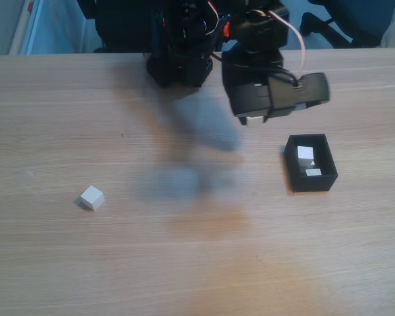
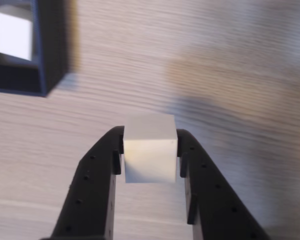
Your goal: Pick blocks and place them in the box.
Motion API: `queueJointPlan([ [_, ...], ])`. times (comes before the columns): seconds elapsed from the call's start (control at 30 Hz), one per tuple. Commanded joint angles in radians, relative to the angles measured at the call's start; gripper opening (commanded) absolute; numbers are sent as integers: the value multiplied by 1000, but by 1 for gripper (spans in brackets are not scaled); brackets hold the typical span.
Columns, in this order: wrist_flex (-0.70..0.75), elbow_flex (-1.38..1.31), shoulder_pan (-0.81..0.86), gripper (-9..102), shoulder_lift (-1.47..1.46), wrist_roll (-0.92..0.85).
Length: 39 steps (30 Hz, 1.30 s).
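Two fingers of the gripper (image 2: 150, 155) pinched a white cube (image 2: 149, 150) above the table (image 1: 184, 263); the black box (image 1: 309, 181) held seemingly two cubes, another cube (image 1: 92, 197) lay far left.

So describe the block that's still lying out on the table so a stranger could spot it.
Start at the black box on the right of the wooden table in the fixed view, then look far left. The loose block sits alone on bare wood, unlike the blocks inside the box or the one clamped in the gripper.
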Motion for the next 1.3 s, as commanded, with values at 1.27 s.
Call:
queueJointPlan([
  [1.27,-106,-351,-252,13,-270,275],
])
